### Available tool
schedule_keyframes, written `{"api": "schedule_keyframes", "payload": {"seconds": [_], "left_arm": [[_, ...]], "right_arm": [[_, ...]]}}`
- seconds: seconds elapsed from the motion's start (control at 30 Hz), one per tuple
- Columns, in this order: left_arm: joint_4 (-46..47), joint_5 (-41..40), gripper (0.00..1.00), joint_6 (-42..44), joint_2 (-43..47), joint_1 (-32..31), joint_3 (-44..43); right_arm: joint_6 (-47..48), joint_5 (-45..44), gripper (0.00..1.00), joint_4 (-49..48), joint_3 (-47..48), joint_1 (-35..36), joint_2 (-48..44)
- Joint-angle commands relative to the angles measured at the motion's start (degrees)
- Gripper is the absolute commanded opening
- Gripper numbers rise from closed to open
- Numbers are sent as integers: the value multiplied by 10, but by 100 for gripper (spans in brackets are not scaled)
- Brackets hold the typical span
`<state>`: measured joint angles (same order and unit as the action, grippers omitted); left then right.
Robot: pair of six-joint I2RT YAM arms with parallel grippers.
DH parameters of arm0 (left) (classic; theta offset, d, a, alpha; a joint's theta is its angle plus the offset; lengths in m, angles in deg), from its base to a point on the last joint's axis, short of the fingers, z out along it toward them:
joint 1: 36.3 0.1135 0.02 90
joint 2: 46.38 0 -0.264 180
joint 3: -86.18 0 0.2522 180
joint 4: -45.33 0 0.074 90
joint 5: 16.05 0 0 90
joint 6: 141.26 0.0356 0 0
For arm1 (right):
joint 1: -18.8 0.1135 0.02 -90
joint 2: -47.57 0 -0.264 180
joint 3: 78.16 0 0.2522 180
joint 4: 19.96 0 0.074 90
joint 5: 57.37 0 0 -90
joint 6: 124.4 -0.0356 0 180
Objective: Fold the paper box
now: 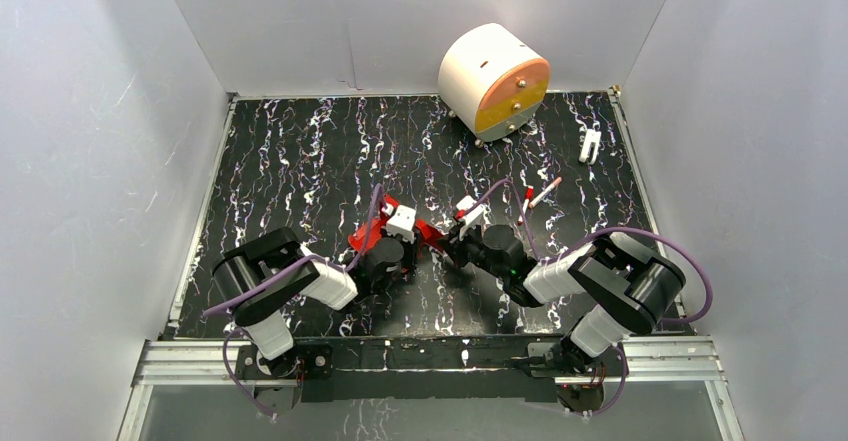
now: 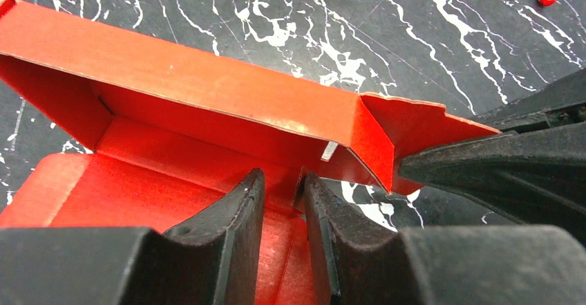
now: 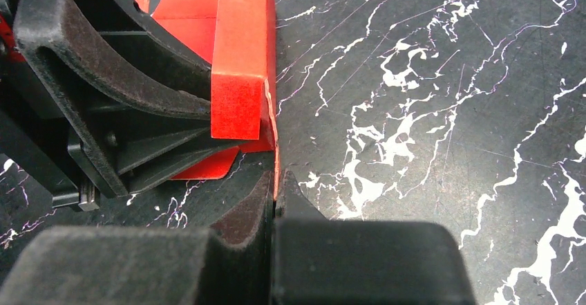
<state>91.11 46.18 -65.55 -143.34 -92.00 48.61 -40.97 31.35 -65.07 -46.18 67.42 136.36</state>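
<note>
Left wrist view has the box (image 2: 173, 153) lying open on the table (image 2: 387, 35) just ahead of both arms, red inside facing up, its far long wall raised and one end flap (image 2: 414, 125) sticking out to the right. The left gripper (image 2: 282, 194) is narrow, its fingers astride the near edge of the card over the box floor; I cannot tell whether they actually clamp it. The right gripper (image 3: 275, 194) is closed tight on the thin edge of that flap, pinching it at the tip. The step in hand looks like turning this flap in along its crease to close the end. To do it well, the left gripper should pin the box so the body does not slide or twist, while the right one swings the flap around the crease line rather than pulling outward, which could tear the thin card or flatten the raised wall. A grip this near the tip gives leverage but little control, so a slow arc is wise.
</note>
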Motion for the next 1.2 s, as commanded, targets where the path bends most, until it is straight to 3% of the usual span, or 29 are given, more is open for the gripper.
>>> {"api": "schedule_keyframes", "payload": {"seconds": [0.0, 0.27, 0.53, 0.7, 1.0, 1.17], "left_arm": [[-2, 25, 25, -32, 9, 8, 8], [4, 41, 21, -53, 15, 16, 13], [15, 60, 8, -55, 14, 24, 19], [20, 73, 2, -55, 17, 32, 28], [27, 90, 0, -63, 39, 46, 41], [31, 103, 0, -67, 36, 51, 41]], "right_arm": [[9, 9, 1, -30, 16, 3, -2], [8, 9, 10, -45, 5, 3, -15], [23, 44, 29, -75, -13, 3, -33], [43, 71, 37, -38, -7, -8, -54], [65, 203, 43, 47, 19, -91, -106], [104, 232, 43, 96, 57, -119, -73]]}}
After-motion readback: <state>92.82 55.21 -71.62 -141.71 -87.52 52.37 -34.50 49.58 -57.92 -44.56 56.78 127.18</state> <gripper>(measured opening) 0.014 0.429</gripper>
